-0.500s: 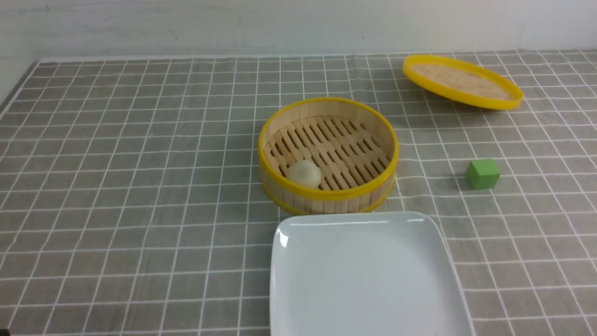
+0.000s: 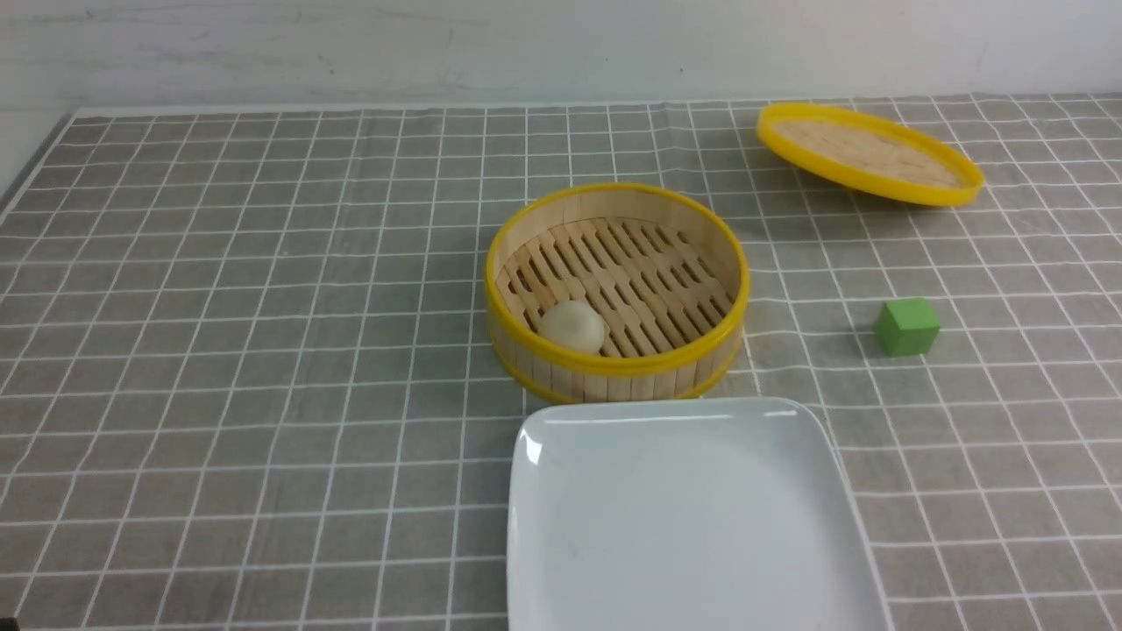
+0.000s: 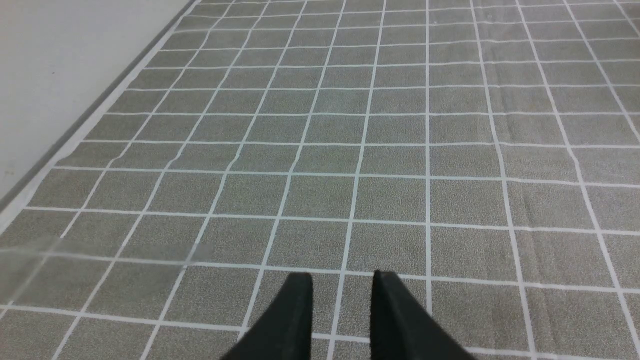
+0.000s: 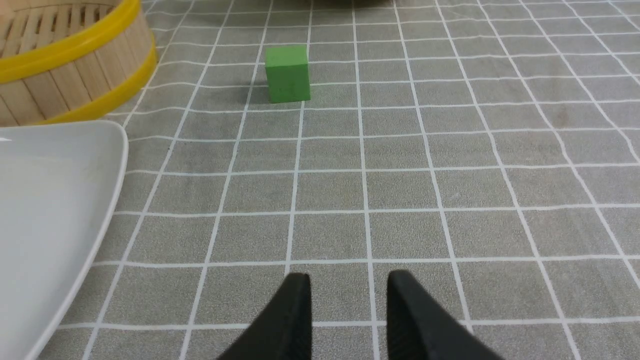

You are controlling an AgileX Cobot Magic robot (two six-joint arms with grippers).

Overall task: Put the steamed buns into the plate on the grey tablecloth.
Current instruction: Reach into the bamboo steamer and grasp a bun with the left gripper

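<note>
At frame centre: small off-white dome-shaped steamed bun (image 2: 571, 326) sits in round yellow-rimmed bamboo steamer (image 2: 614, 372) | glossy white rounded-square plate (image 2: 684, 526), lower centre on grey gridded tablecloth (image 2: 263, 350), bare | left tool (image 3: 341, 276), right tool (image 4: 348, 275): tips apart, empty | pick and transfer both remain.

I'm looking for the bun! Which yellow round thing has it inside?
The deep steamer in the middle, just behind the plate; the bun sits inside, by its near wall. The flat lid, far back on the right, holds nothing.
</note>
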